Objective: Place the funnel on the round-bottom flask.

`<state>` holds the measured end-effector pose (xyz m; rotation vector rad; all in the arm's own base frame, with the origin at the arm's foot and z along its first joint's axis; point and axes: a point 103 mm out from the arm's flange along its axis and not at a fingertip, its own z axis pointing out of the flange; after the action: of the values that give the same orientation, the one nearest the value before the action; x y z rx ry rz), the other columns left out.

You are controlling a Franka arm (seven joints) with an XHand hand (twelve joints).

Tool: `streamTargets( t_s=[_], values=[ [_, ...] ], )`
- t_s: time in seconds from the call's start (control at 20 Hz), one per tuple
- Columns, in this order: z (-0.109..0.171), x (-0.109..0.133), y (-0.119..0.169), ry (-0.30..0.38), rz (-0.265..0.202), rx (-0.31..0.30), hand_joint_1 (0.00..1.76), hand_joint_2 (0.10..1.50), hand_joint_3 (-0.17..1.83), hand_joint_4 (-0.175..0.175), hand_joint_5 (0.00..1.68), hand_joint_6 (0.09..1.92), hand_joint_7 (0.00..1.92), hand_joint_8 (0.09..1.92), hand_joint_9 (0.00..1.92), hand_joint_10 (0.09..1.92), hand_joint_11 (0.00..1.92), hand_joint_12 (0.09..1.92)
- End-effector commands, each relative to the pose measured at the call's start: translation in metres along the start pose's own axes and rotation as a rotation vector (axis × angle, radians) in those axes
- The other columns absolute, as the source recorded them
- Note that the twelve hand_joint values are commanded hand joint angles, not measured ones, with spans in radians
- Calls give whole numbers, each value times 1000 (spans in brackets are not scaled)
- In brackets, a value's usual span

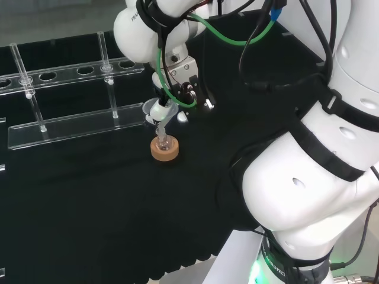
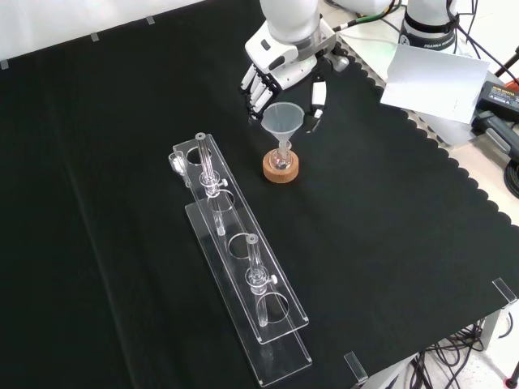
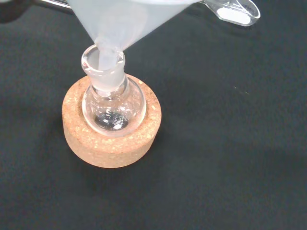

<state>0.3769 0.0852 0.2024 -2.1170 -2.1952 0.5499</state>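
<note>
A clear funnel [image 2: 282, 120] stands with its stem inside the neck of a small round-bottom flask [image 2: 281, 157]. The flask sits upright in a cork ring [image 2: 280, 172] near the middle of the cloth. The hand [image 2: 284, 61] is right behind and above the funnel, its fingers on one side of the rim and its thumb on the other. In the head view the hand [image 1: 177, 74] reaches down to the funnel [image 1: 153, 109] over the flask [image 1: 164, 142]. The wrist view shows the funnel [image 3: 124, 24] leaning a little in the flask's [image 3: 114, 103] mouth, with the cork ring [image 3: 110, 143] beneath.
A long clear rack [image 2: 243, 267] with thin glass tubes stands left of the flask in the front view and reaches toward the near edge. A clear fingertip of the hand is close to the funnel. White papers [image 2: 430, 81] lie off the cloth at the upper right.
</note>
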Motion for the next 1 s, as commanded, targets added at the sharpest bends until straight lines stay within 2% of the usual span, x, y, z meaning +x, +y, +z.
streamTargets(
  t_s=[0.05,0.55,0.85,1.0],
  values=[
    [-1,-4,1,14,0,0,830,689,598,-5,728,830,801,819,906,542,627,1241],
    [-2,-1,1,7,-7,6,824,686,598,-15,691,828,762,816,890,548,622,1242],
    [4,-15,0,27,-6,27,801,676,598,-37,563,820,654,832,834,574,592,1256],
    [1,-4,1,14,5,35,786,667,596,-45,491,785,588,826,794,585,572,1264]
  ],
)
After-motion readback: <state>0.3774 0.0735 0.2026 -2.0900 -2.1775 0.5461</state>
